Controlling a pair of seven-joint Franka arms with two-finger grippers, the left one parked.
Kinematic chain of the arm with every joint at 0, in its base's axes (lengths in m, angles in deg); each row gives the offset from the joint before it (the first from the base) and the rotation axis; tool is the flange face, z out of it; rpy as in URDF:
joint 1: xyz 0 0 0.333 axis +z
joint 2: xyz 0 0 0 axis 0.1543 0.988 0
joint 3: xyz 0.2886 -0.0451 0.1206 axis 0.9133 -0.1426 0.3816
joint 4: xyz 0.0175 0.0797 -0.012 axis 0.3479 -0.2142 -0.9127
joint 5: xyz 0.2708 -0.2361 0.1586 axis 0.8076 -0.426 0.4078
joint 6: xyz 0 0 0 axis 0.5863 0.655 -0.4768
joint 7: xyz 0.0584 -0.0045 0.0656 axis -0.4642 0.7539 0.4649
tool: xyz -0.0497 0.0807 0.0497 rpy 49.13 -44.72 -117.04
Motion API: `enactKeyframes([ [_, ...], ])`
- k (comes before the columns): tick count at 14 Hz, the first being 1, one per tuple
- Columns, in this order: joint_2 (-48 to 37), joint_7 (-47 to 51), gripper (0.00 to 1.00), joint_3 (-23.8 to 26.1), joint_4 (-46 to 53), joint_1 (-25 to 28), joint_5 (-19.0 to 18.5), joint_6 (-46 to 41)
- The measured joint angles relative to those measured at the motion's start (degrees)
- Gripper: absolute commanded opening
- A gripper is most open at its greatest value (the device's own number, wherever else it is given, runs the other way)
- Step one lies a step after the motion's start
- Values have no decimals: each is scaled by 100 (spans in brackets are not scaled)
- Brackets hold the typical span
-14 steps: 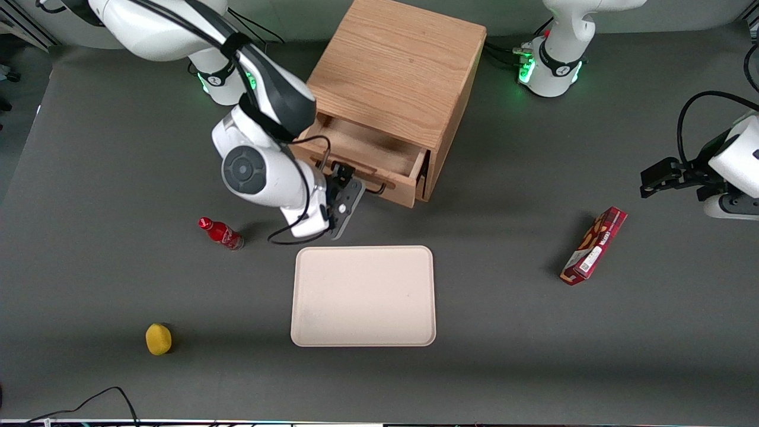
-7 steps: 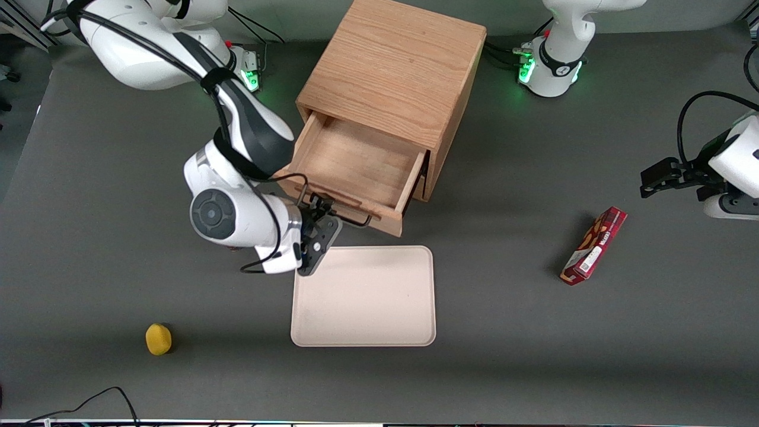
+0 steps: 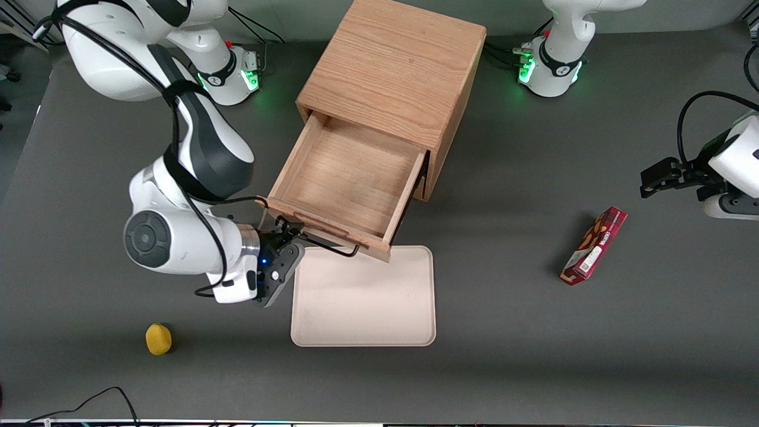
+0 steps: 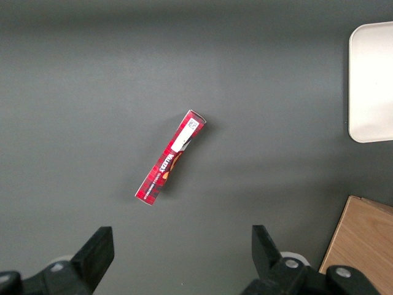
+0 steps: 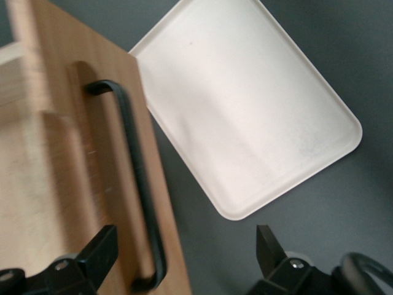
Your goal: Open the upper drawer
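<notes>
The upper drawer (image 3: 350,178) of the oak cabinet (image 3: 397,65) stands pulled far out, and its inside is bare. Its front edge overhangs the corner of the cream tray (image 3: 363,296). The black wire handle (image 3: 329,246) runs along the drawer front (image 5: 67,153). My right gripper (image 3: 289,231) sits at the end of the handle toward the working arm's end of the table. In the right wrist view the gripper (image 5: 184,236) is open, with the handle (image 5: 136,166) between its fingers, close to one finger (image 5: 101,249) and not clamped. The lower drawer is hidden under the upper one.
The cream tray (image 5: 245,110) lies nearer the front camera than the cabinet. A yellow round object (image 3: 158,338) lies near the table's front edge at the working arm's end. A red snack box (image 3: 593,245) lies toward the parked arm's end; it also shows in the left wrist view (image 4: 170,157).
The drawer has slid much farther out of the cabinet. My arm and gripper moved with the handle toward the front camera. The red bottle is now hidden by my arm.
</notes>
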Motion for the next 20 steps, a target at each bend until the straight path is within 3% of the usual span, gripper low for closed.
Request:
enactKeyframes([
  [2,-428,258,100,-22,203,26,-36,-356],
  [4,-1063,1126,100,-161,238,13,-177,-717],
  [7,-1937,2215,100,-447,146,-62,-829,-1060],
  [9,-2416,2474,100,-806,-42,-252,-865,-1674],
  [11,-2841,2479,100,-1506,-419,-418,-679,-2045],
  [13,-3335,2475,100,-2117,-1397,-531,-274,-1639],
  [15,-3921,2475,100,-2429,-2831,-573,-113,-649],
  [18,-4769,2497,100,-2461,-4523,-556,-103,211],
  [20,-5034,2516,100,-2465,-4756,-548,-103,225],
])
